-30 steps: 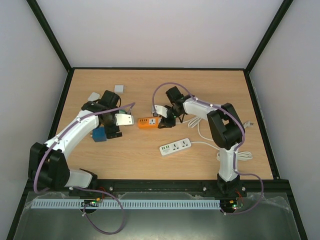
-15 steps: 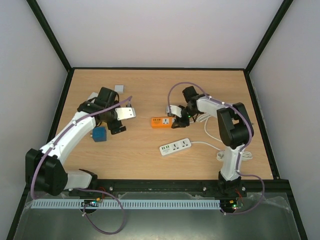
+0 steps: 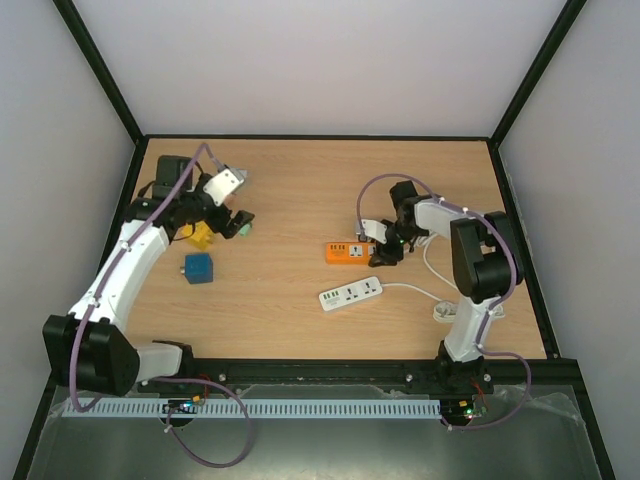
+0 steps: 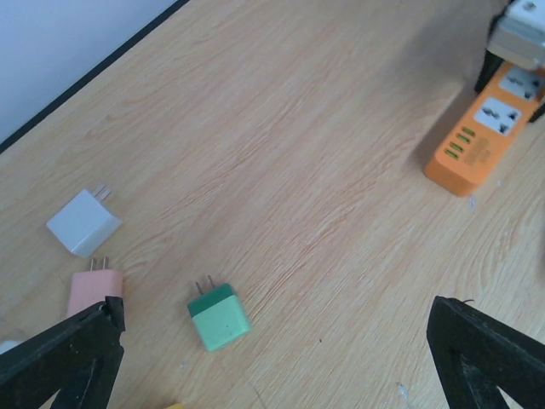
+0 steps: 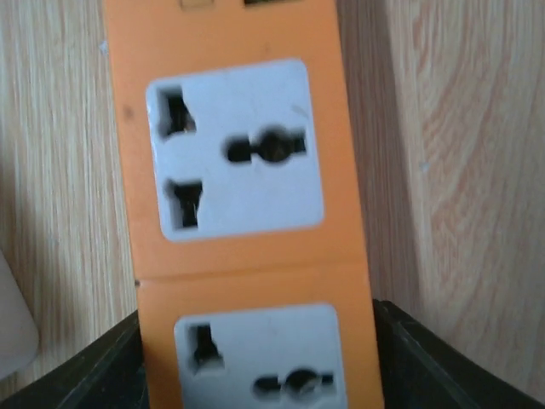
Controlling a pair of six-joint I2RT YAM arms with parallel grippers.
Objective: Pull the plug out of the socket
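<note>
The right gripper (image 5: 257, 358) straddles the orange power strip (image 5: 247, 256), a finger close along each side; whether it squeezes I cannot tell (both sockets seen there are bare). The left gripper (image 4: 274, 311) gapes wide above a green plug (image 4: 219, 317) lying loose on the table (image 4: 281, 153), well apart from the strip.

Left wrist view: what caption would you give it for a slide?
Open left gripper over a green plug, pink plug and white plug; orange power strip at upper right.
</note>
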